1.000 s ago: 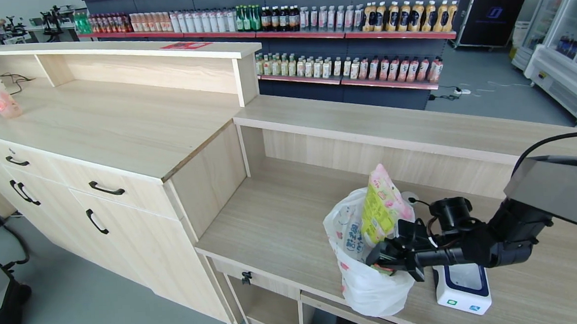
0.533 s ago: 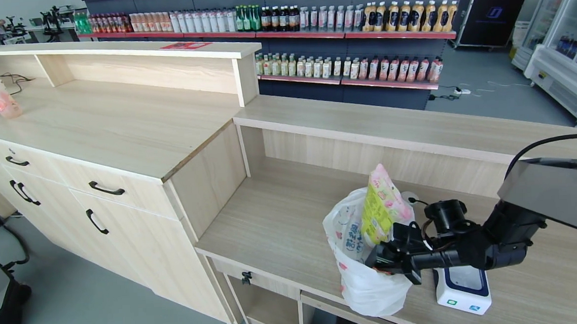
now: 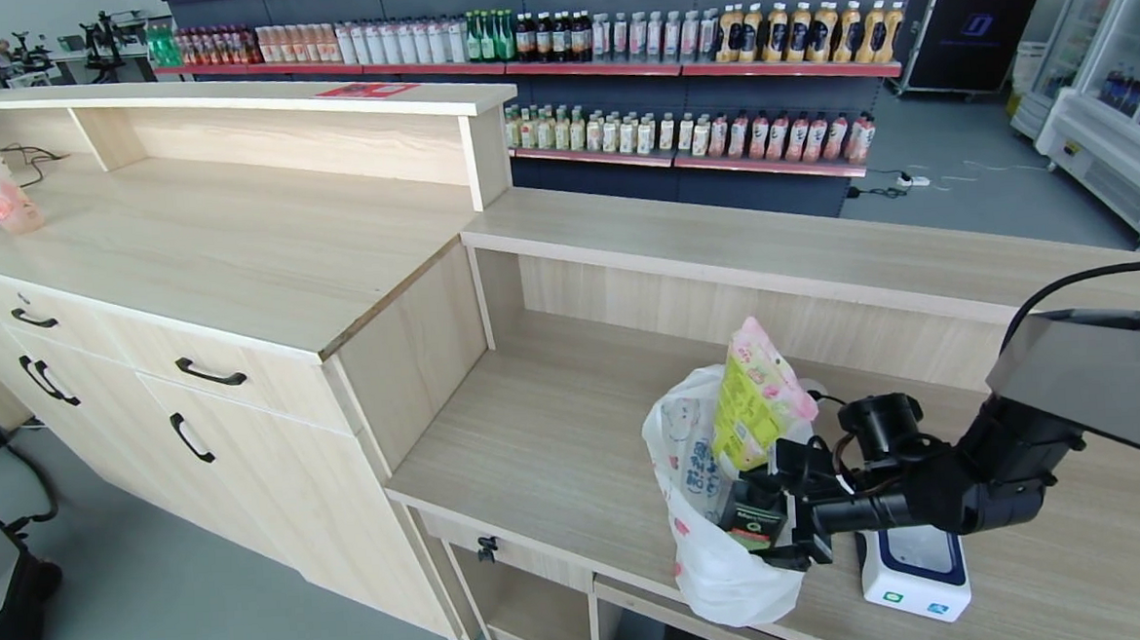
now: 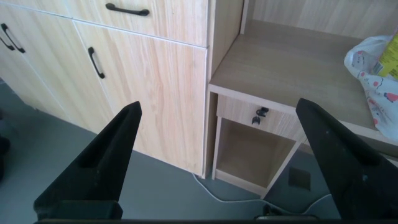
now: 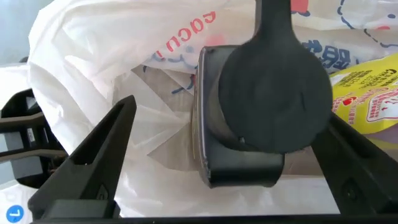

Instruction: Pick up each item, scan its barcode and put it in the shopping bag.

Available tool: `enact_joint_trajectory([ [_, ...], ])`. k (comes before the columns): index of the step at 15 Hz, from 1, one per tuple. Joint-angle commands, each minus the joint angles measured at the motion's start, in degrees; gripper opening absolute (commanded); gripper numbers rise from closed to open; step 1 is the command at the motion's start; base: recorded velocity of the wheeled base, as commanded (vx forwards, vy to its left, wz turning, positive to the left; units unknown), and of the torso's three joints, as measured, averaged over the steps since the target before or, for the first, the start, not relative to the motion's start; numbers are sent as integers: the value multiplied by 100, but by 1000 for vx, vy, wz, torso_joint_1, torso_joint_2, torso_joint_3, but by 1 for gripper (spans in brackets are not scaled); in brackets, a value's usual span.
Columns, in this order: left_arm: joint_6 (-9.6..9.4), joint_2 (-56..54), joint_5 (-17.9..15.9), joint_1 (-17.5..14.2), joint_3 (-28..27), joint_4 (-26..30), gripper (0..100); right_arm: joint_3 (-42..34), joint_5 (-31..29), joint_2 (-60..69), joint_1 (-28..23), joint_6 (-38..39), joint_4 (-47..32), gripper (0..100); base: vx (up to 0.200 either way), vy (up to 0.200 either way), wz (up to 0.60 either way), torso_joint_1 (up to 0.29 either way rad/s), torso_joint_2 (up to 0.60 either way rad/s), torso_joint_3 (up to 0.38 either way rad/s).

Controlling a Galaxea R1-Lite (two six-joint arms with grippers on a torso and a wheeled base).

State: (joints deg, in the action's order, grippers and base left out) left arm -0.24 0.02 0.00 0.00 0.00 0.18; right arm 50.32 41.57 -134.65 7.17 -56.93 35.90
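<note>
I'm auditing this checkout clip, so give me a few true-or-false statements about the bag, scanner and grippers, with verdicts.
1. A yellow-green snack pouch sticks up out of the shopping bag. True.
2. The scanner sits on the upper counter. False: it stands on the lower counter, beside the bag.
3. The right gripper is at the bag's mouth with a dark item between its fingers. True.
4. The left gripper holds a bottle. False: it is open and empty.

right arm [image 3: 970, 496]: black joints, grey upper link | black cable [image 3: 1066, 290] | left pincer fingers [image 4: 99, 162]: black wedges
</note>
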Motion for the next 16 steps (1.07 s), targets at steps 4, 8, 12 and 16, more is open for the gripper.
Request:
enact_joint_trajectory([
  [4, -2, -2, 0, 0, 0, -1, 100, -356, 71, 641, -22, 147, 22, 100, 0, 0, 0, 0, 0, 0],
  [8, -2, -2, 0, 0, 0, -1, 100, -743, 79, 1503, -154, 464, 13, 100, 0, 0, 0, 0, 0, 0],
  [12, -2, -2, 0, 0, 0, -1, 100, -1315, 79, 3137, -471, 1668, 31, 100, 0, 0, 0, 0, 0, 0],
  [16, -2, -2, 0, 0, 0, -1, 100, -2264, 79, 4702, -1156, 1729, -22, 100, 0, 0, 0, 0, 0, 0],
])
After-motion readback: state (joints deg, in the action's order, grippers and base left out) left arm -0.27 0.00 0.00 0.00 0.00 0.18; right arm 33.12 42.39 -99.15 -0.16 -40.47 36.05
